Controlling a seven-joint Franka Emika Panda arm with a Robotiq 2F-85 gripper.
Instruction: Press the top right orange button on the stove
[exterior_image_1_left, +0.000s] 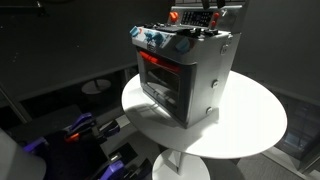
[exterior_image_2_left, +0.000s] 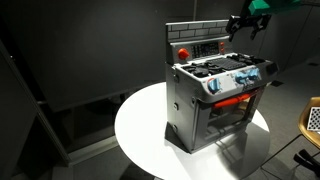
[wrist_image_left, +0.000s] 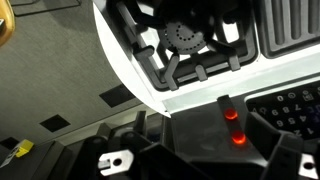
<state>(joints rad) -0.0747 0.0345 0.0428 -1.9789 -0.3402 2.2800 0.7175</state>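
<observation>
- Grey boxy toy stove (exterior_image_1_left: 185, 70) stands mid round white table (exterior_image_1_left: 250, 130); its oven door handle is orange-red.
- Black ribbed burner (wrist_image_left: 185, 40) sits beside two orange buttons (wrist_image_left: 228, 112).
- Gripper (wrist_image_left: 208, 160) fingers are spread apart.

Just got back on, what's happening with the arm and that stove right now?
The gripper hangs above the back corner of the toy stove, which stands on the round white table. It looks open and holds nothing. The wrist view looks down on a burner and two lit orange buttons beside it. Nothing is touching a button yet.
</observation>
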